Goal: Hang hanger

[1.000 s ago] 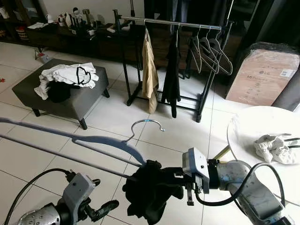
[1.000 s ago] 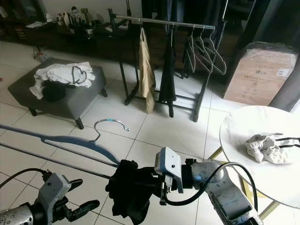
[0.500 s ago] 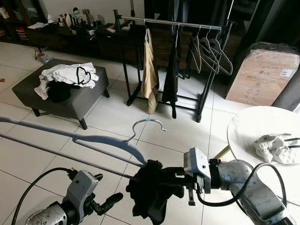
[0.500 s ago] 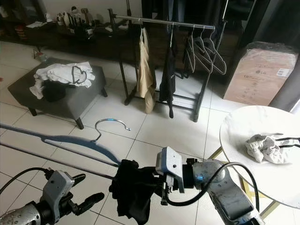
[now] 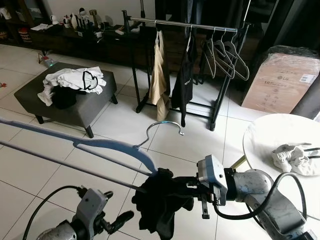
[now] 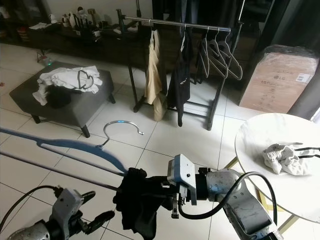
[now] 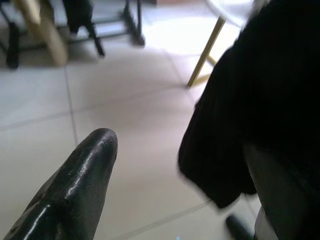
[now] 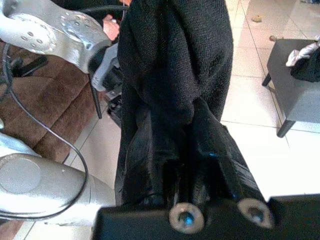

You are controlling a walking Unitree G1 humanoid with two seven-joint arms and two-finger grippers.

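White floor tiles (image 5: 125,122) are stretching back to a clothes rack (image 5: 186,25) where empty hangers (image 5: 226,55) are hanging. Well in front of the rack, the right gripper (image 5: 172,186) is clamping a blue hanger (image 5: 107,146) draped with a black garment (image 5: 160,205). Farther from the rack, the left gripper (image 5: 117,220) is hovering low with fingers (image 7: 75,195) apart.

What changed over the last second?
The blue hanger with the black garment has risen a little, its hook now nearer the clothes rack. The left gripper sank lower in the eye views. The right gripper stays shut on the garment; ottoman and table unchanged.
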